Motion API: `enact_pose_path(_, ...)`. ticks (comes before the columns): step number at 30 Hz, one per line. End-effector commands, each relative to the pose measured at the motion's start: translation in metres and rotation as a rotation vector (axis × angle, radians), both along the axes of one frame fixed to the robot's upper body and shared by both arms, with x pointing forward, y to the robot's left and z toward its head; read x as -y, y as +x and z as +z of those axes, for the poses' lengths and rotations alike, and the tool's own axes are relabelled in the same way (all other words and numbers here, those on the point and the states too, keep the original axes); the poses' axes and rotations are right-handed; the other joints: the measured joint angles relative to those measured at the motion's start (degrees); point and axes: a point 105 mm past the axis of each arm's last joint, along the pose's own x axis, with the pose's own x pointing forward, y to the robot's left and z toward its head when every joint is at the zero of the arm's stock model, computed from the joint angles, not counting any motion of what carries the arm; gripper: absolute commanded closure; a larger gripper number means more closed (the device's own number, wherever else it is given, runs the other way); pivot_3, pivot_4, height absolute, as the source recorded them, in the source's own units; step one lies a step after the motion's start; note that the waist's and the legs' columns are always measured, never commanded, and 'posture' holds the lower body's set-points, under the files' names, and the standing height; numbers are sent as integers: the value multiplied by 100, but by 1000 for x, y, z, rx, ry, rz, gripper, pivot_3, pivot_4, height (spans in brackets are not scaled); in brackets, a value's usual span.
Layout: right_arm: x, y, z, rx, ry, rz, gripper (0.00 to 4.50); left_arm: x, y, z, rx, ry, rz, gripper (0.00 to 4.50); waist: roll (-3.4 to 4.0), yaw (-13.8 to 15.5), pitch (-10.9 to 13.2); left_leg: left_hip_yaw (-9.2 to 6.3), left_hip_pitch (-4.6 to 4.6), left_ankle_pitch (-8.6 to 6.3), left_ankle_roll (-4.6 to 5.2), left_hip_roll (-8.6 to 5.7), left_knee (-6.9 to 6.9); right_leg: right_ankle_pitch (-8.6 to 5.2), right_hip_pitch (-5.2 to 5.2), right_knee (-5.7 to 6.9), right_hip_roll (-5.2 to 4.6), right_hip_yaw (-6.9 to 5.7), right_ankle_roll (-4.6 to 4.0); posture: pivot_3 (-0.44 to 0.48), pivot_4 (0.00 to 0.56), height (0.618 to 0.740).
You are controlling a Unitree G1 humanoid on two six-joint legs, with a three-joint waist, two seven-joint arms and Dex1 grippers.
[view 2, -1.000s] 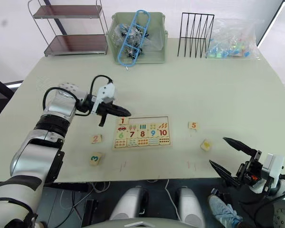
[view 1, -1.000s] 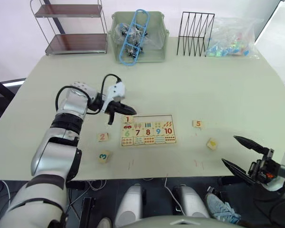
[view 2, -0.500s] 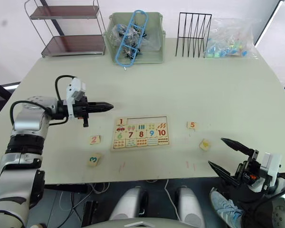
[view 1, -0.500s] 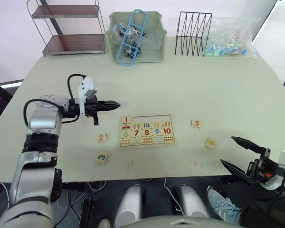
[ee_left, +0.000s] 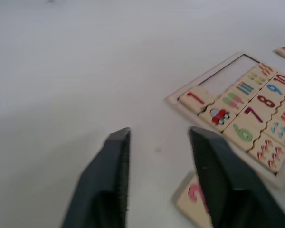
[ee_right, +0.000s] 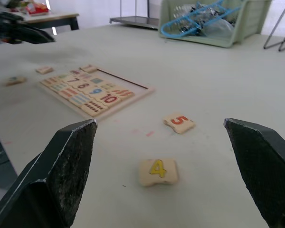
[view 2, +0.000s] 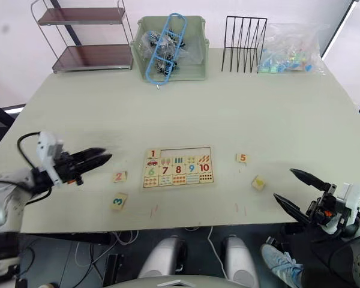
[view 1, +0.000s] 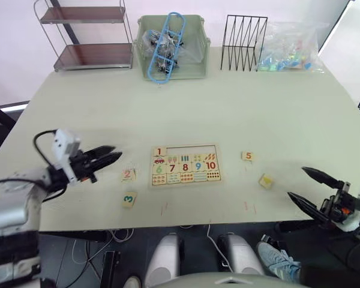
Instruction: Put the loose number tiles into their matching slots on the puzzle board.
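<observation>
The board (view 1: 185, 165) lies flat near the front middle of the table (view 1: 228, 108). Tile 1 (view 1: 160, 152) already sits in the leftmost slot of its top row, and we judge the four bare slots (view 1: 198, 150) beside it are meant for the other tiles. Those lie scattered on both sides: tile 2 (view 1: 128, 174) just left of the board, tile 3 (view 1: 129, 198) nearer the front edge, tile 5 (view 1: 248, 156) to the right, and tile 4 (view 1: 266, 180) in front of that, sitting askew.

Our left hand (view 1: 105, 158) hovers left of tile 2 with its fingers a little apart and nothing between them; it points past the far side of that tile, which seems to us the natural next pick. Our right hand (view 1: 311, 190) hangs off the front right edge, spread wide and empty, aimed at tiles 4 and 5, so each arm can take the tiles on its own side.

Well behind stand a shelf (view 1: 90, 36), a bin (view 1: 171, 48), a wire rack (view 1: 245, 34) and a bag (view 1: 291, 45), clear of the work.
</observation>
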Motion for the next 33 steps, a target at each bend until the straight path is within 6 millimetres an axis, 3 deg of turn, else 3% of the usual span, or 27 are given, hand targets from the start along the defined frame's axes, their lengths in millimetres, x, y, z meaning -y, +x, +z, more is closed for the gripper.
enact_pose_path(1, 11, 4, 4, 7, -35, -48, 0, -10, -16, 15, 73, 46, -16, 605, -1, 41, 0, 1, 0, 0, 0, -1, 0, 0, 0, 0, -1, 0, 0, 0, 150, 740)
enact_pose_path(2, 13, 6, 3, -1, -40, -61, 0, -12, -24, 13, 73, 57, -29, 167, -2, 31, -1, 2, 0, 0, 0, -2, 0, 0, 1, -2, -3, 0, -1, 0, 150, 740)
enact_pose_path(3, 16, 8, 2, -7, -44, -76, 0, -16, -33, 9, 66, 83, -41, 13, -1, 22, -1, 8, 0, 0, 0, -1, 0, -1, -1, -3, -4, 4, -1, 0, 150, 740)
enact_pose_path(14, 42, 7, -12, -84, -121, -141, 0, -27, -81, -13, 17, 105, 4, 13, 2, 32, -1, 19, 5, -2, 2, -9, -16, -3, -2, -13, -36, 0, -2, 0, 150, 740)
enact_pose_path(19, 40, 4, -12, -107, -80, -67, 0, -26, -85, -20, 31, 113, 24, 13, 2, 34, -2, 19, 7, -2, 3, -9, -18, -3, -1, -14, -27, -4, -1, 0, 150, 740)
enact_pose_path(33, 30, 2, -9, -69, -88, -9, 0, -22, -81, -13, 101, 83, 39, 13, 2, 34, -2, 21, 6, -3, 4, -10, -18, -3, -1, -16, -24, -3, 0, 0, 150, 740)
